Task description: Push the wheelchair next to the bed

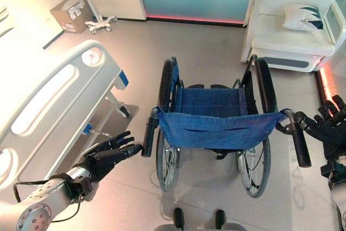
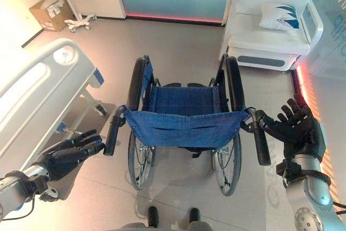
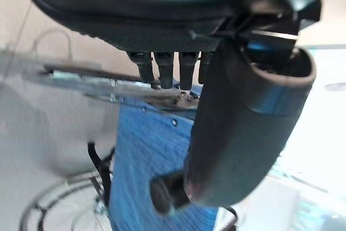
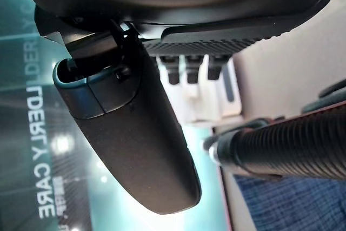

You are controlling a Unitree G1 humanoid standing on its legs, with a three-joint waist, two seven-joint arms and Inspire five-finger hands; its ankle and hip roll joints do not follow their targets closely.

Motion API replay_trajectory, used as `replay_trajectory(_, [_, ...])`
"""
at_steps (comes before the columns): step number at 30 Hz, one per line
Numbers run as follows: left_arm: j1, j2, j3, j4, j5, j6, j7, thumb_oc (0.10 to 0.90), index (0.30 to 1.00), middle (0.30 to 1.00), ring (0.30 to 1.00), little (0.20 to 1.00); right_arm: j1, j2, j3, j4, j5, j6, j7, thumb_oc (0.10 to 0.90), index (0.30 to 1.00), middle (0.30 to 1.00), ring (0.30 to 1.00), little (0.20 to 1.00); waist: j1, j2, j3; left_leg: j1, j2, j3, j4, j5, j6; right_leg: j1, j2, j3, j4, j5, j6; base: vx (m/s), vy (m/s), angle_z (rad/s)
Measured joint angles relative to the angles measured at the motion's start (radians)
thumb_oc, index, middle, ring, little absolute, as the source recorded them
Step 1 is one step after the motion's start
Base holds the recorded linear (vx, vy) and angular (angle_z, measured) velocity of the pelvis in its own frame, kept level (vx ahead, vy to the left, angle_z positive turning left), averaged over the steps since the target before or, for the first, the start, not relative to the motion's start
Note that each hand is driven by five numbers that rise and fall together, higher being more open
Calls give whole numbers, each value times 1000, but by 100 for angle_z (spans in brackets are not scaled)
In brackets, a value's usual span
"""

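Wheelchair [image 1: 216,128] centred, bed [image 1: 59,93] at 9 o'clock, bare floor [image 1: 216,52] at 12; left hand [image 1: 111,152] and right hand [image 2: 294,128] spread wide beside handles, gripping nothing.

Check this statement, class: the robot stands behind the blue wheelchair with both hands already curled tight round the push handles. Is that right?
Not quite. Both hands are open, not gripping: the left hand and right hand reach beside the wheelchair handles with straight fingers, as the left eye view and right eye view show.

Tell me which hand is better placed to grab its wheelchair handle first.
Left, probably. The left hand has open fingers reaching almost to the left handle of the wheelchair. The right hand is open beside the right handle, palm spread, not yet around it.
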Motion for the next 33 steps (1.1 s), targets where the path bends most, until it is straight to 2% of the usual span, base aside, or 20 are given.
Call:
replay_trajectory(14, [-41, -3, -72, -7, -141, -10, 48, 800, 900, 900, 900, 900, 0, 4, 34, 1, 0, 0, 0, 800, 900, 900, 900, 900, 2, -1, 1, -7, -4, 1, -4, 2, 2, -6, -4, 0, 0, 2, 3, 0, 0, 0])
replay_trajectory(19, [-67, -3, -126, -14, -249, -47, 70, 800, 900, 900, 900, 900, -2, 4, 64, 4, 0, -1, 0, 800, 900, 900, 900, 900, 2, -4, 3, -8, -6, 5, -5, 2, 2, -8, -7, 5, 0, 3, 5, 1, 1, -1])
replay_trajectory(25, [-97, -21, -181, -27, -317, -152, 102, 800, 900, 900, 900, 900, -2, 5, 76, 4, 0, -2, 0, 800, 900, 900, 900, 900, -5, -12, 9, -11, -8, 22, -7, -1, 0, -21, -8, 26, 0, 6, 9, 6, 10, -10])
replay_trajectory(30, [-103, -70, -181, -27, -357, -198, 144, 800, 900, 900, 900, 900, -5, 16, 76, 4, 0, -2, 0, 800, 900, 900, 900, 900, -29, -12, 10, -12, -10, 23, -5, 1, 4, -23, -10, 30, 0, 6, 9, 0, 3, -2])
replay_trajectory(33, [-110, -87, -178, -27, -384, -213, 146, 800, 900, 900, 900, 900, -13, 20, 75, 4, 0, -2, 1, 800, 900, 900, 900, 900, -31, -10, 33, -10, -10, 23, 0, 1, 4, -23, -10, 31, 0, 7, 10, -1, 5, -1])
